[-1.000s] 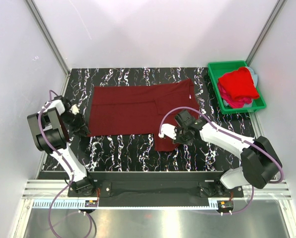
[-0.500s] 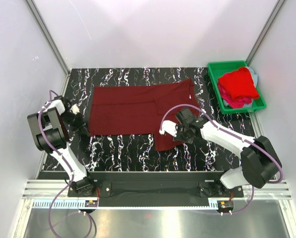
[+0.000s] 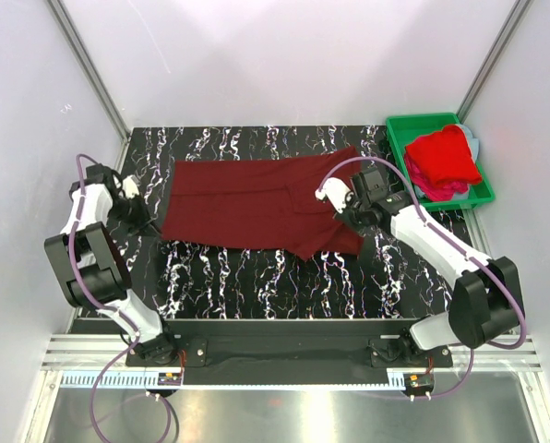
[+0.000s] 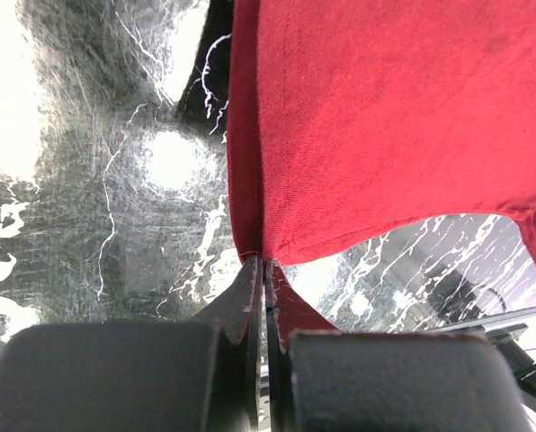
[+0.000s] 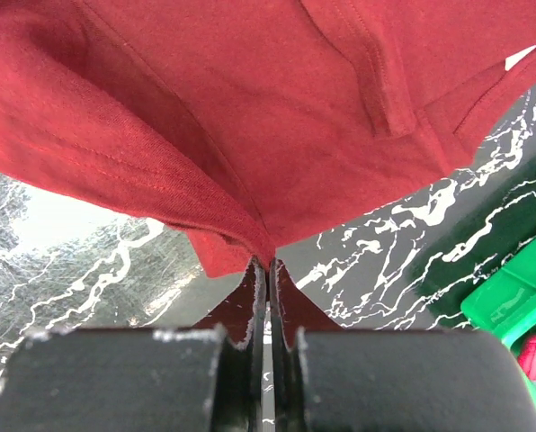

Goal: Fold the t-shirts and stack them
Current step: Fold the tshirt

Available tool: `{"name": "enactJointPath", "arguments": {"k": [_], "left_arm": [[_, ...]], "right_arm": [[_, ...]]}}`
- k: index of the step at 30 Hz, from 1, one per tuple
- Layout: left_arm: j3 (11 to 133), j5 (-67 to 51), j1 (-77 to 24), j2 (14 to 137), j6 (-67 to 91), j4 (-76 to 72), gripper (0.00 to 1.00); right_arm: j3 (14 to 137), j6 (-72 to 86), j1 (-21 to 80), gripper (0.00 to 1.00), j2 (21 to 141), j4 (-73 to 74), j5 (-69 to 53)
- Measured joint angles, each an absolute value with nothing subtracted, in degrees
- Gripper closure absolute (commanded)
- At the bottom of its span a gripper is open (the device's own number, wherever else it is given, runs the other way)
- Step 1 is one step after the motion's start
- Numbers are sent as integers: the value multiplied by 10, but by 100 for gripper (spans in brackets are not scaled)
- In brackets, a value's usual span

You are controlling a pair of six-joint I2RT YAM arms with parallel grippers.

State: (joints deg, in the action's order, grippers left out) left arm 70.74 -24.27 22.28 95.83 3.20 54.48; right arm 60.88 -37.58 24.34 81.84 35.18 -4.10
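My left end effector [image 4: 263, 261] is clamped on the left edge of the maroon t-shirt [image 3: 247, 198], my right end effector [image 5: 268, 263] on its near-right corner. The shirt lies spread on the worktop [image 3: 257, 272]. I'd carry both grips level to the far hem, cloth taut.

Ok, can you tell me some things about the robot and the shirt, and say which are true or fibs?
The left pincer is shut on the dark maroon cloth t-shirt. True.
The right pincer is open and holds nothing. False: it pinches that t-shirt too.
The green plastic bin stands at the far right of the black marbled table. True.
The bin is empty. False: bright red cloth lies in it.
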Motion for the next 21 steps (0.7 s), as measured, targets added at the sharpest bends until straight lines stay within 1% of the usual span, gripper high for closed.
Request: {"name": "enactJointPath", "arguments": {"k": [5,11,21], "left_arm": [[745,-245,223,962,29,563,100],[808,-252,223,997,20,573,100],[928,-251,203,1108,-5,588,100]], "right_arm": [[626,-376,237,100,817,354,-39],[689,-383,229,100,826,347,-32],[792,-380,214,100,919,312,-19]]}}
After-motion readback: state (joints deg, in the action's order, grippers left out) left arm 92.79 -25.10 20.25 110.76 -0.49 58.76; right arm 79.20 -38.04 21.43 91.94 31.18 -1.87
